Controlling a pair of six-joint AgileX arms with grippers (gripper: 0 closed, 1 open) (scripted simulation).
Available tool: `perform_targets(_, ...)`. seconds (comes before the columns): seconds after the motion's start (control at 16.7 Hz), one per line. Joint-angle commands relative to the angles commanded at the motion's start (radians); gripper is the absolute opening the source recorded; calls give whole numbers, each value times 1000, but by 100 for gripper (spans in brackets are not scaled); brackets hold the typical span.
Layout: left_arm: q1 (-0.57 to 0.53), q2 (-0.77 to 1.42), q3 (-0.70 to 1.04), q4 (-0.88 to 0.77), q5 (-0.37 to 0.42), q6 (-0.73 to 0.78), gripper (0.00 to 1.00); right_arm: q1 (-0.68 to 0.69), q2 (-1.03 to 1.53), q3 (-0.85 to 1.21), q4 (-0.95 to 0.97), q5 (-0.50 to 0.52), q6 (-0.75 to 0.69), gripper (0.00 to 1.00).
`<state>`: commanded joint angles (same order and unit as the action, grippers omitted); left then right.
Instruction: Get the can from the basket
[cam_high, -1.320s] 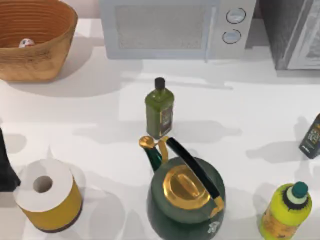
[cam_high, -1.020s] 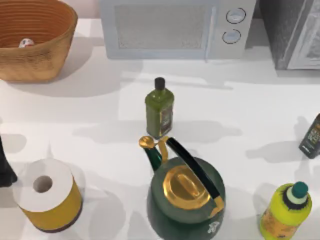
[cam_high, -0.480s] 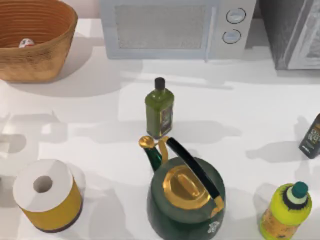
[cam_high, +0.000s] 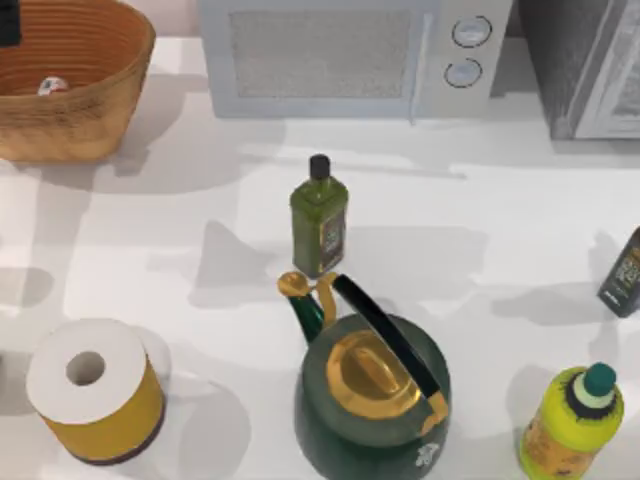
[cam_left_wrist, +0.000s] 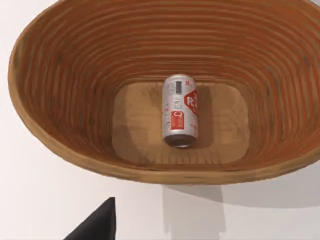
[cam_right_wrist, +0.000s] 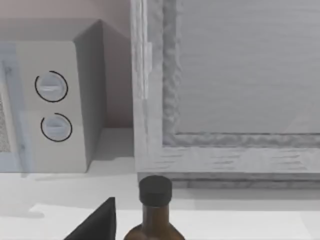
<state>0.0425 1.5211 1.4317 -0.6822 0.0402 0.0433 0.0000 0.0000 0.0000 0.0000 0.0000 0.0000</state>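
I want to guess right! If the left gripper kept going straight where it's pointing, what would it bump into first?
Probably the can, lying on its side on the basket floor. Nothing seems in between, though depth is hard to judge.

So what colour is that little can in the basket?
Silvery-white with red markings, clearest in the left wrist view: can.

Very little of the robot's body is presented. In the top view, a small black block (cam_high: 9, 22) of the left arm is seen at the far left corner, flat and matte, with straight edges and no visible markings, cables or screws. In the left wrist view, one finger of the left hand (cam_left_wrist: 96, 224) is shown as a black wedge tapering to a point, with a plain unmarked surface. In the right wrist view, a finger of the right hand (cam_right_wrist: 96, 224) is shown with the same black, tapered, pointed form. No labels or fasteners can be made out on either finger.
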Motion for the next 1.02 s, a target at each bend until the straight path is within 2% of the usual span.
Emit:
perform_targets(0.3, 8, 487, 455, -224, 19, 15, 100, 0, 0, 0, 0, 0, 0, 100)
perform_targets(0.6, 14, 845, 798, -386, 35, 26, 100, 0, 0, 0, 0, 0, 0, 100)
perform_targets(0.78, 15, 963, 914, -438, 41, 30, 100, 0, 0, 0, 0, 0, 0, 100)
perform_targets(1.02, 16, 994, 946, -452, 42, 32, 100, 0, 0, 0, 0, 0, 0, 100)
